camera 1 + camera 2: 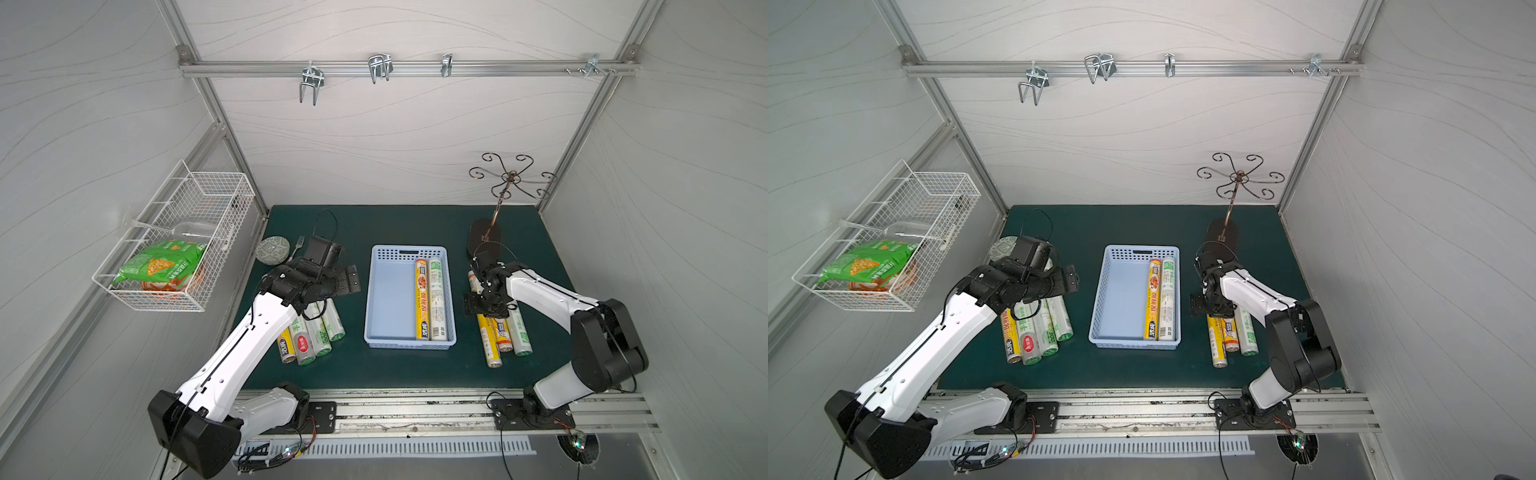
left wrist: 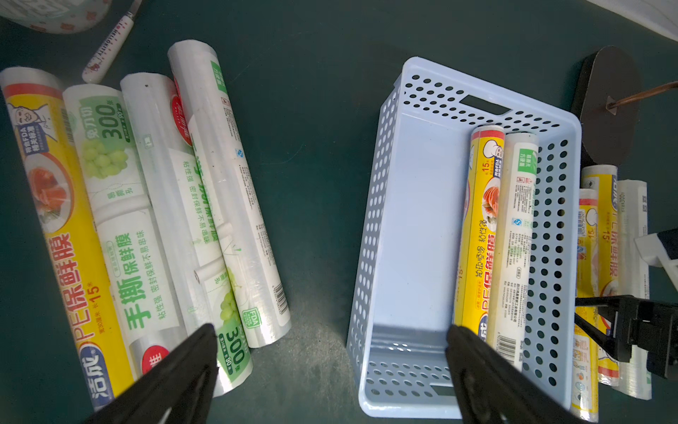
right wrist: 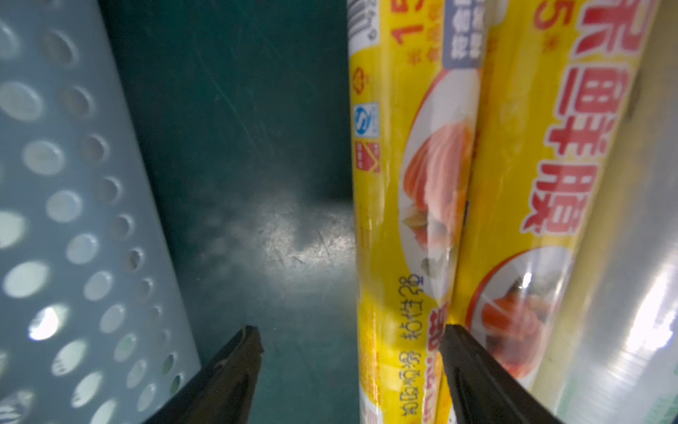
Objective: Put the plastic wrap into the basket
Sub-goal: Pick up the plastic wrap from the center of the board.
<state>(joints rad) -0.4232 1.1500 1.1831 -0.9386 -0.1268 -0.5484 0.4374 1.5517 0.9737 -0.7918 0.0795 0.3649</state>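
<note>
Along the light-blue basket's (image 1: 388,299) right wall lie two plastic wrap rolls (image 1: 428,299); left pile (image 1: 318,332) and right pile (image 1: 505,336) wait on the mat (image 1: 395,224), left gripper (image 2: 330,330) gaping empty, right gripper (image 3: 350,328) unclenched astride a yellow roll (image 3: 400,220).

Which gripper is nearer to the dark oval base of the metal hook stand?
Right. The right gripper is over the rolls next to the base, on the same side of the basket; the left gripper is across the basket.

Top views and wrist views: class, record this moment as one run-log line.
light-blue perforated plastic basket: holds two wrapped rolls | left gripper: open, empty | right gripper: open, straddling yellow-wrapped roll beside basket
</note>
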